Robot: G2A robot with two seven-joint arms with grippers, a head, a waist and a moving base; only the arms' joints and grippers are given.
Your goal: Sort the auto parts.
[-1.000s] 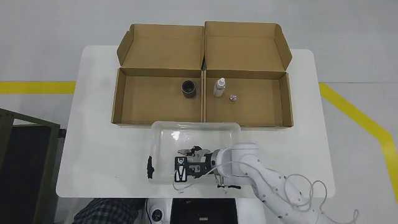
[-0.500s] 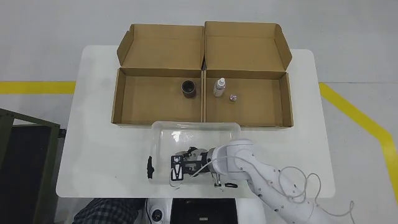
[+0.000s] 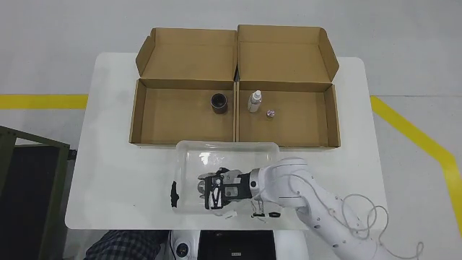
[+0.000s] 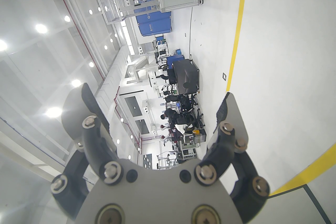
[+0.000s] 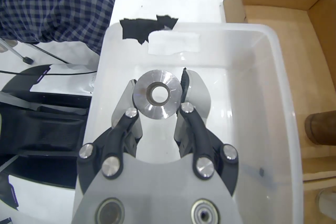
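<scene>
White table (image 3: 115,152) on pale grey floor (image 3: 58,14). Yellow floor line (image 3: 36,101) off to the table's left, another (image 3: 419,139) angling away on the right. Dark green-edged frame (image 3: 36,188) at near left, beside the table. Black tape scrap (image 3: 173,193) on the clear bin's left rim towards its near edge.

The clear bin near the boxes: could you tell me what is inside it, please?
A metal ring clamped in the right gripper. The clear bin's floor beneath ring and gripper is bare.
</scene>
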